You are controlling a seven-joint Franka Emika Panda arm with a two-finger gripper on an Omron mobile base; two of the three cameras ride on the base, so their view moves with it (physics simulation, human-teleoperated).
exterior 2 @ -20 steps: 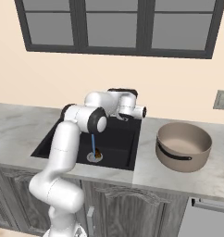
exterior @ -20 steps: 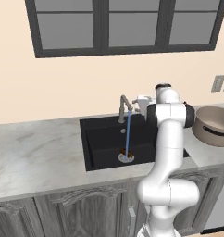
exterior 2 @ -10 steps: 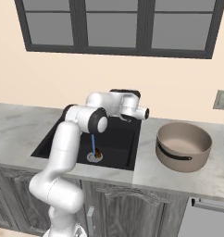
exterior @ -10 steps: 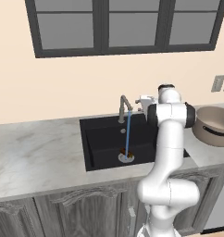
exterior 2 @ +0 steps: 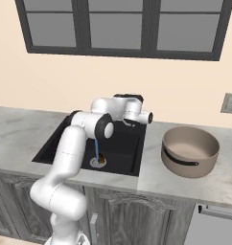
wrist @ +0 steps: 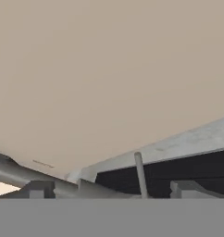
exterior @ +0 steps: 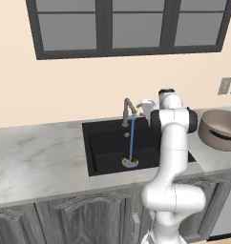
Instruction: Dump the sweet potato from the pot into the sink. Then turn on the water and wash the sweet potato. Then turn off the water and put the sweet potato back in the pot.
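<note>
sweet potato (exterior: 127, 156) in the sink (exterior: 103, 147), pot (exterior 2: 190, 151) to its right.

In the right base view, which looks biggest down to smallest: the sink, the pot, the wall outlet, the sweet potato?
1. The sink, partly hidden by the arm.
2. The pot, nearer the camera, though clearly smaller.
3. The wall outlet.
4. The sweet potato, a small piece showing by the drain.

It was a home kitchen: a black sink (exterior: 108, 143) sat in a marble surface (exterior: 36, 162), panelled cabinets (exterior: 65, 219) below, window (exterior: 127, 24) above.
</note>
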